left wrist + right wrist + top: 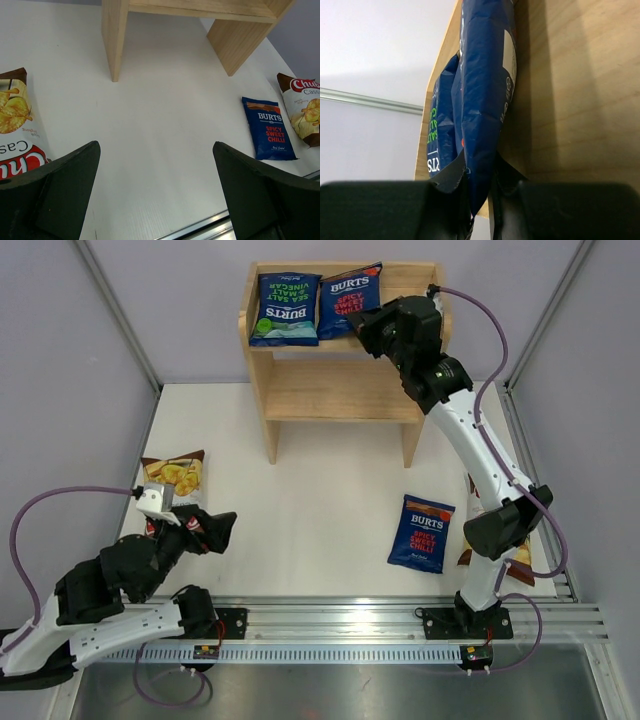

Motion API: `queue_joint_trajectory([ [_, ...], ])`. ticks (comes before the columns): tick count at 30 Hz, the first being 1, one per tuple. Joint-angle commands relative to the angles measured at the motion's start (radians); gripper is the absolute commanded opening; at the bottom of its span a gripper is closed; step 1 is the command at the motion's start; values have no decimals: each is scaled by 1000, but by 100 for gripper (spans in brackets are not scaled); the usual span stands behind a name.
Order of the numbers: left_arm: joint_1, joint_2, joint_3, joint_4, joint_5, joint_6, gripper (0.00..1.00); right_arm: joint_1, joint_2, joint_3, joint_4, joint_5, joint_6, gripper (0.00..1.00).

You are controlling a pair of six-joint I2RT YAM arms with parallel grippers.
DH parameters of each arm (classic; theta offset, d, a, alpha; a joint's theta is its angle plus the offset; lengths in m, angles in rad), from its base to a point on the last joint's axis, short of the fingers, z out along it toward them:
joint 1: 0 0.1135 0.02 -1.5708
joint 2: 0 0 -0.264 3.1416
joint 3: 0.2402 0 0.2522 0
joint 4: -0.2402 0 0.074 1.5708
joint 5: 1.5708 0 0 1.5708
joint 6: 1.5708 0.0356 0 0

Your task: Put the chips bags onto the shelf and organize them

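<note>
The wooden shelf (340,390) stands at the back of the table. On its top tier a green-accented BURTS chips bag (285,308) leans at the left. Beside it is an orange-topped BURTS bag (350,300), with my right gripper (362,328) shut on its lower edge. In the right wrist view that bag (485,90) stands upright against the shelf wood (570,75), pinched in the gripper (479,175), the green bag (440,130) behind it. My left gripper (156,146) hangs open well above the table, nothing between its fingers, next to a brown Chuba bag (178,480).
A second orange-topped BURTS bag (421,533) lies flat right of centre, also seen in the left wrist view (269,128). Another Chuba bag (306,107) lies by the right arm's base, partly hidden under the arm (520,562). The shelf's lower tier holds nothing.
</note>
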Motion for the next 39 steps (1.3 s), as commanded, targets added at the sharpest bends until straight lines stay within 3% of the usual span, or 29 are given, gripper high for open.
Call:
queue_joint_trajectory([
  [1, 1, -21, -4, 26, -25, -10, 99, 8, 66, 122, -72, -48, 3, 11],
  [6, 1, -35, -10, 26, -28, -10, 99, 12, 60, 107, -64, -32, 4, 22],
  [7, 1, -37, -10, 28, -28, -8, 99, 15, 52, 94, -58, -18, 10, 32],
  [9, 1, -34, -10, 29, -25, -6, 99, 15, 26, 56, -41, -12, 13, 40],
  [13, 1, -32, -9, 26, -25, -10, 99, 15, 26, 89, -90, 10, -22, 71],
  [21, 1, -49, -9, 28, -31, -16, 99, 15, 17, 148, -161, 62, -115, 74],
  [28, 1, -49, -6, 26, -39, -20, 99, 28, 176, 479, -428, 85, -292, 79],
  [33, 1, -44, -6, 23, -40, -22, 99, 30, 97, 349, -362, 139, -345, 77],
  [39, 1, -43, -6, 26, -34, -17, 99, 35, -11, 179, -253, 148, -387, 66],
])
